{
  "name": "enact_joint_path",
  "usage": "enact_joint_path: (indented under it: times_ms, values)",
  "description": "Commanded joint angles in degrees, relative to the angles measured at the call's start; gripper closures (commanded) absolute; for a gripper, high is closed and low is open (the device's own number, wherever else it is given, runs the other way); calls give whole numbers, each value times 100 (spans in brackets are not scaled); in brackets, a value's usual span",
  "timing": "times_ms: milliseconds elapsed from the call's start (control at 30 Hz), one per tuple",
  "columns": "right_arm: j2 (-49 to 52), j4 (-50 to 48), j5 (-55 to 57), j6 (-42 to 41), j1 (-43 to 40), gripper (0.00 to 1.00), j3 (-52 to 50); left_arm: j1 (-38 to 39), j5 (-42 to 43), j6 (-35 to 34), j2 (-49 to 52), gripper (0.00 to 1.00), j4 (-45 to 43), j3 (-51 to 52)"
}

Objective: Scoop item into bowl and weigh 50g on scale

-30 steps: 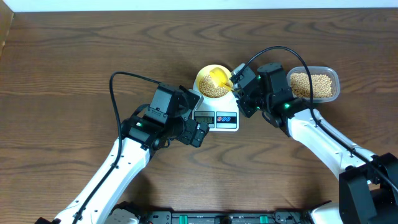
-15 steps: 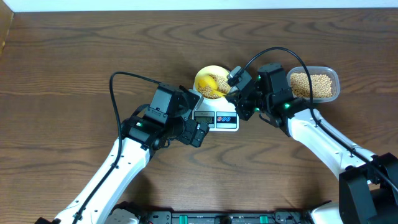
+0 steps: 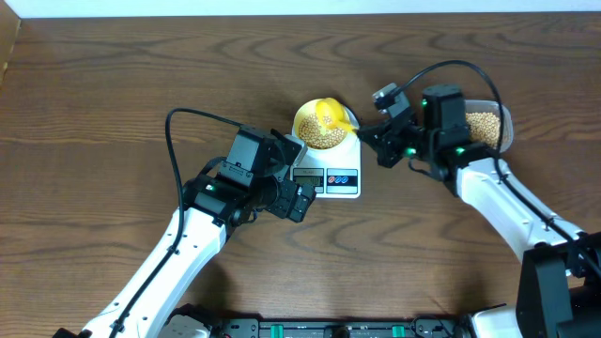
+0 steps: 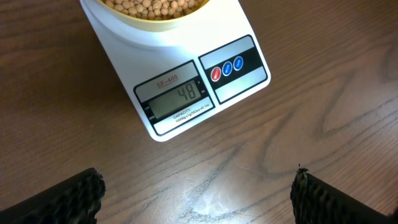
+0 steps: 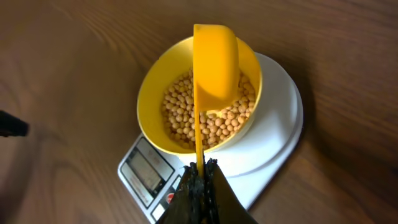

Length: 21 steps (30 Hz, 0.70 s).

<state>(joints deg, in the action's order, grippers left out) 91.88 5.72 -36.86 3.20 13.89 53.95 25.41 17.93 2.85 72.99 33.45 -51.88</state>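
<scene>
The pale yellow bowl (image 5: 149, 93) stands on the white scale (image 5: 273, 137) and holds a layer of tan beans (image 5: 186, 112). My right gripper (image 5: 200, 168) is shut on the thin handle of a yellow scoop (image 5: 216, 62), which is tipped on its side over the bowl's right half. From overhead the scoop (image 3: 332, 115) lies across the bowl (image 3: 308, 124), with the right gripper (image 3: 366, 133) just right of it. The scale (image 4: 186, 74) reads 48 on its display. My left gripper (image 4: 199, 199) hangs open over bare wood in front of the scale, nothing between its fingers.
A clear plastic tub (image 3: 488, 127) of beans sits at the back right, partly hidden behind the right arm. The left gripper (image 3: 299, 176) sits close to the scale's (image 3: 329, 178) front left corner. Wood tabletop surrounds everything.
The right arm has drawn back to the right, and the scoop has come up out of the beans toward the bowl's right rim. The left arm has not moved.
</scene>
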Motion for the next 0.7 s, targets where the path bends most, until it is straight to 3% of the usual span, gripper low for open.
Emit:
enact_joint_path:
  times_ms: [0, 667]
  values:
    - [17, -26, -557, -146, -212, 99, 37, 7, 46, 55, 37, 2, 15, -85]
    - [-763, -769, -1158, -483, -1088, 99, 37, 7, 46, 55, 37, 2, 15, -85]
